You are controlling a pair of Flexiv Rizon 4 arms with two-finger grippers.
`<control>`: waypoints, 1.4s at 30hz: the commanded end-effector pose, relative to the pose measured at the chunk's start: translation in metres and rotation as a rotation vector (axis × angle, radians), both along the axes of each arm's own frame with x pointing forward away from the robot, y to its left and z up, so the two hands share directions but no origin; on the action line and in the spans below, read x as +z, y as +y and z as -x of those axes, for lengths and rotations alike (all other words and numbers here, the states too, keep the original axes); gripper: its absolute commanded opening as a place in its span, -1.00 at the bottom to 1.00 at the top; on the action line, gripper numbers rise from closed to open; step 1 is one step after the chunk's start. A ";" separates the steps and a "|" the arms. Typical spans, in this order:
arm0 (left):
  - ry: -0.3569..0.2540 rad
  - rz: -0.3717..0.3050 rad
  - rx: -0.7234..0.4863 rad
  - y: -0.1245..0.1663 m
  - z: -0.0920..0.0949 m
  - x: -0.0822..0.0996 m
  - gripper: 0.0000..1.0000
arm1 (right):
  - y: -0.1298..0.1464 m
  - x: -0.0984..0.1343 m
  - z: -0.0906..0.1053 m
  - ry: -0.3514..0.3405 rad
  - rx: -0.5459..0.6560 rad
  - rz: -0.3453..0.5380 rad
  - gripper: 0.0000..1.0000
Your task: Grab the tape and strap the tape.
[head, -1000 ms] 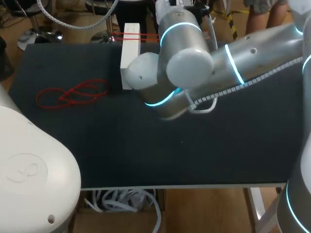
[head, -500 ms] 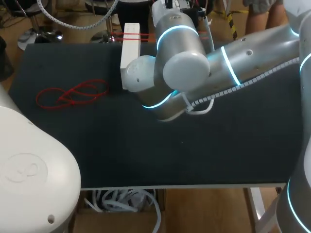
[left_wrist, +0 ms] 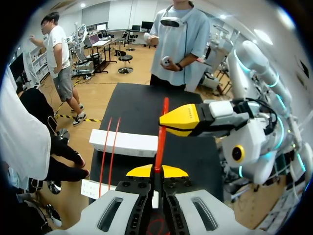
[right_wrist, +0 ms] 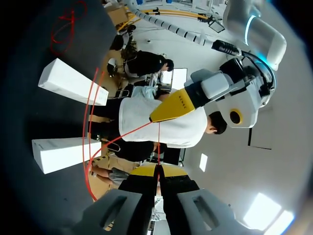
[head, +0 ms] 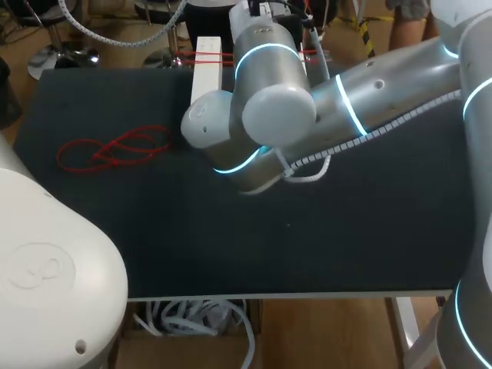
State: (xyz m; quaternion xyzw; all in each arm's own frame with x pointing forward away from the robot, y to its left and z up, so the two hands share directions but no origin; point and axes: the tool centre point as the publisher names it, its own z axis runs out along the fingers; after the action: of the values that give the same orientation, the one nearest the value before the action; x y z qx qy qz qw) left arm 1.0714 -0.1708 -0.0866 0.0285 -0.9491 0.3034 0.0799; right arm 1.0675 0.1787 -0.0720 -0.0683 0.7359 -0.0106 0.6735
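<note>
Red spare bands (head: pixel 115 148) beside white box (head: pixel 206 71), right arm (head: pixel 369 92) across it

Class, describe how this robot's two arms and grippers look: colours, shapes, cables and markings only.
The right arm is silver-grey, built of rounded segments with glowing cyan rings and a white ribbed cable along it. The left arm shows a smooth white shell. The left gripper and right gripper have pale bodies, black fingers and yellow tips.

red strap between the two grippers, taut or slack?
Taut: in the left wrist view the red strap runs dead straight from the left gripper to the right gripper, both shut on it.
</note>
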 end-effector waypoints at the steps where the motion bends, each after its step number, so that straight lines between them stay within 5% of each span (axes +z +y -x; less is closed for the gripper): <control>1: 0.001 -0.005 0.001 0.000 0.000 0.001 -1.00 | 0.004 0.000 0.001 0.002 -0.005 0.006 -1.00; 42: 0.001 -0.005 0.001 0.000 0.000 0.001 -1.00 | 0.045 0.000 -0.001 0.021 -0.065 0.010 -1.00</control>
State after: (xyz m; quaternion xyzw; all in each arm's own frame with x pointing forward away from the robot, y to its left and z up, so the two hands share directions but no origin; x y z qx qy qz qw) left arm 1.0713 -0.1698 -0.0869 0.0286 -0.9493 0.3028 0.0800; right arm 1.0676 0.2151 -0.0742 -0.0517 0.7427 -0.0294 0.6670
